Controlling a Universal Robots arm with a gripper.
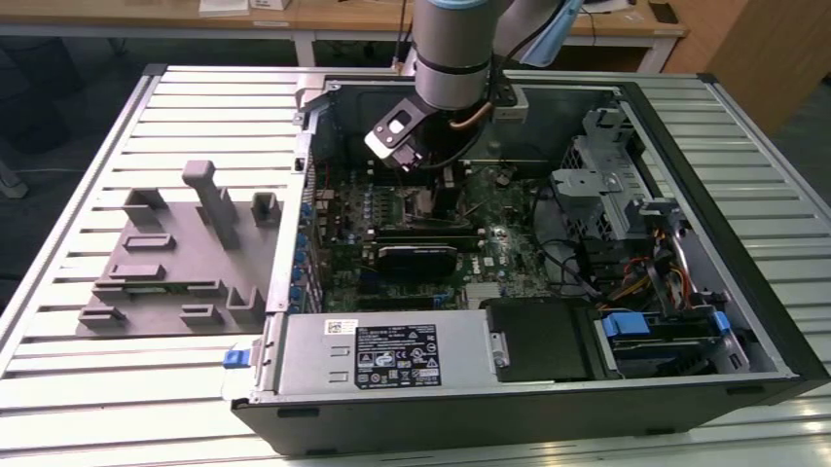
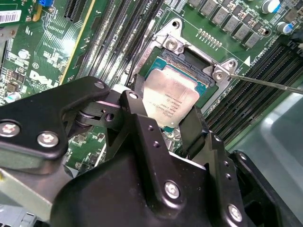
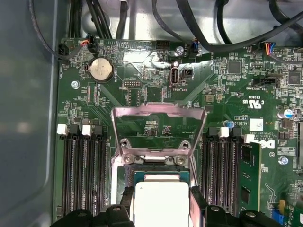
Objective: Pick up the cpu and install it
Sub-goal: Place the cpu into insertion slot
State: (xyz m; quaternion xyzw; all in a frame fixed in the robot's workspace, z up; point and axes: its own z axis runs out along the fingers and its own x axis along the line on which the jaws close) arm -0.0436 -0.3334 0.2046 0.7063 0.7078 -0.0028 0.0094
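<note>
The cpu (image 2: 171,100), a small silvery square chip, lies between my gripper's (image 2: 163,109) two black fingers (image 2: 136,105), right over the open socket (image 2: 185,56) on the green motherboard. In the first wrist view the cpu (image 3: 161,204) sits just below the raised socket load plate (image 3: 158,124), with a finger (image 3: 127,204) against each side. The gripper is shut on the chip's edges. In the exterior view the gripper (image 1: 439,177) reaches down into the open computer case (image 1: 727,292), over the middle of the board.
A grey moulded fixture block (image 1: 169,253) lies on the slatted table at the exterior view's left. Memory slots (image 3: 85,172) flank the socket. The thin socket lever (image 2: 270,85) sticks out beside it. The power supply (image 1: 389,355) and drive cage (image 1: 610,185) crowd the case.
</note>
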